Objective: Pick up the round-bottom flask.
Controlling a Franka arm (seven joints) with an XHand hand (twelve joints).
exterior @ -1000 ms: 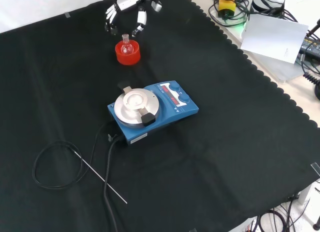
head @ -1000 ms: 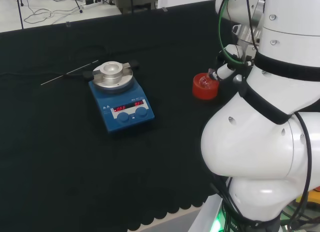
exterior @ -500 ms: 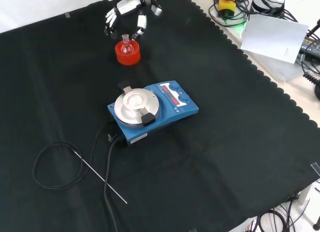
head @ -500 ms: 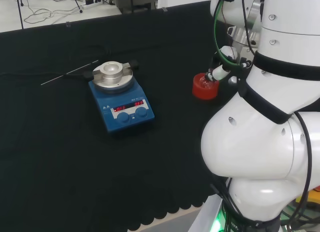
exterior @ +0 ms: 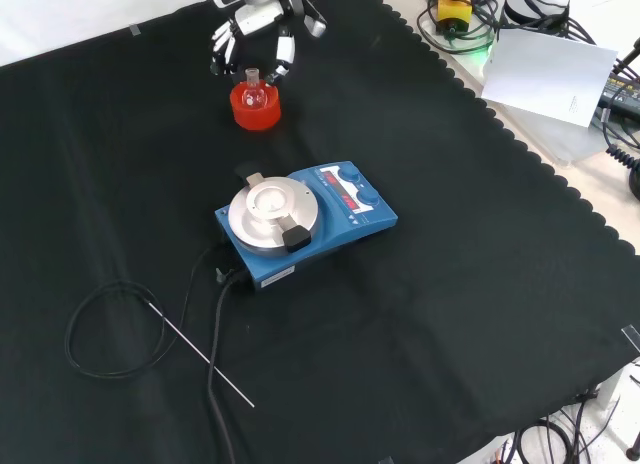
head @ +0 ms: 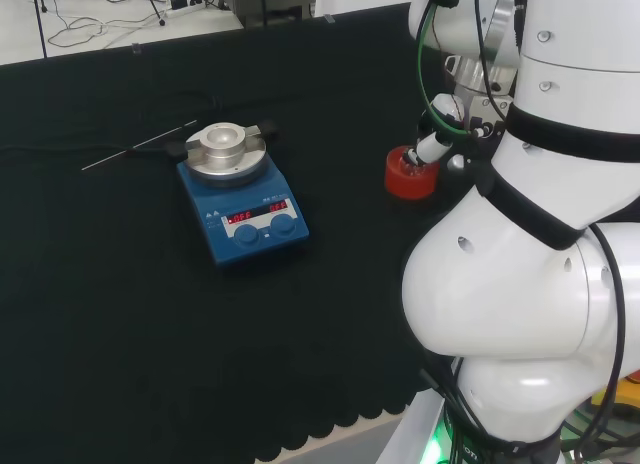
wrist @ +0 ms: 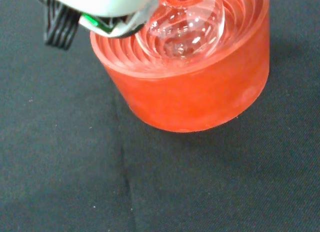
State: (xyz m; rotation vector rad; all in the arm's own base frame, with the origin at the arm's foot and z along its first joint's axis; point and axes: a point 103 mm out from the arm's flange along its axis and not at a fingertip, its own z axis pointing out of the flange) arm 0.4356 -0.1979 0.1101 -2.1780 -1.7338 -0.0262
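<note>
A blue magnetic stirrer [exterior: 305, 221] with a round metal top plate sits mid-cloth in the front view, its black cable [exterior: 120, 329] looping toward the lower left. Beyond it stands a red ribbed stand [exterior: 254, 106] cradling the clear round-bottom flask [exterior: 253, 91], neck upright. The hand [exterior: 255, 29] hangs just above the flask, fingers [exterior: 283, 56] spread to either side of the neck, closed on nothing. A thin metal rod [exterior: 200, 350] lies near the cable.

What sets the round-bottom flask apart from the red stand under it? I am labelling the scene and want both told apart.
The round-bottom flask is clear glass; the red ribbed stand is opaque. The flask is a rounded bulb with a narrow neck; the stand is a squat drum. The flask sits in the stand; the stand rests on the cloth. Both are round.
</note>
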